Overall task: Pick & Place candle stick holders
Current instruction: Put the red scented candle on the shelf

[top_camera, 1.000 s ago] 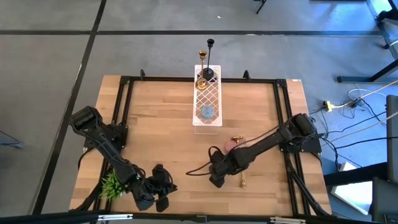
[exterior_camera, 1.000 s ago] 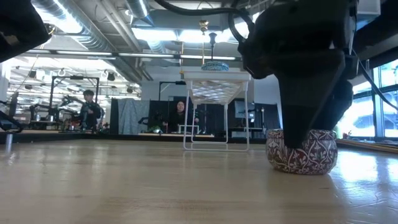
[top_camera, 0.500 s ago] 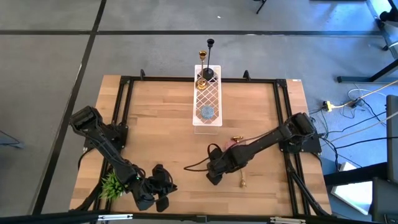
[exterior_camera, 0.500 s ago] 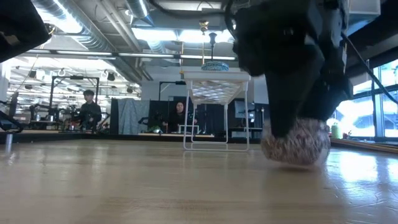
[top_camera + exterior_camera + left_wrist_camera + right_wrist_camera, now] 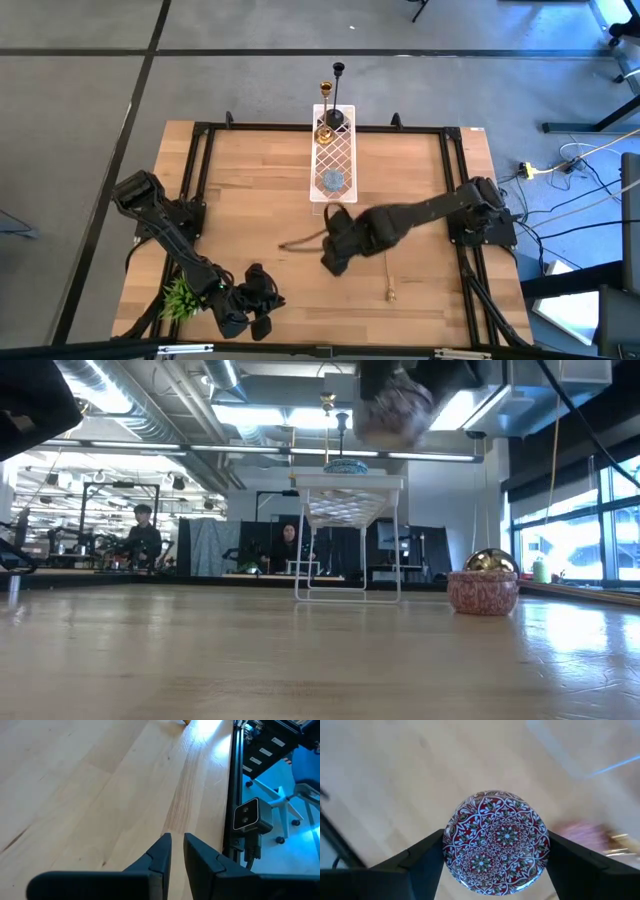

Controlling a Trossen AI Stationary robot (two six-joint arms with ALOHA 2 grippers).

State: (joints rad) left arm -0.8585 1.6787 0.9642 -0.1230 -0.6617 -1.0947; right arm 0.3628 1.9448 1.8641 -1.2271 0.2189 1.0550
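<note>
A: Right wrist view is showing the right tool (image 5: pixel 495 851) clamping a red patterned bowl (image 5: pixel 495 840) between its two fingers, one pressing on each side of the rim.

B: So it is gripping across the widest part?

A: Yes, and I am judging that this is keeping the round piece level and stopping it from slipping. In the high view the right tool (image 5: pixel 335 252) is hanging over the middle of the tabletop (image 5: pixel 250 200), just in front of the white rack (image 5: pixel 345 195). The low view is showing the bowl (image 5: pixel 395 405) riding well above the wood.

B: Where are the candle stick holders sitting?

A: A black one (image 5: pixel 338 95) and a gold one (image 5: pixel 325 100) are standing upright at the rack's far end. Another gold one (image 5: pixel 390 292) is lying flat on the tabletop, near the right arm and well apart from the rack.

B: And the second bowl?

A: A matching bowl (image 5: pixel 483 592) is resting on the wood with something shiny gold showing above its rim.

B: What is the other arm doing?

A: The left tool (image 5: pixel 172 851) is waiting near the front edge beside the green plant tuft (image 5: pixel 178 297), fingers narrow and gripping nothing.
</note>
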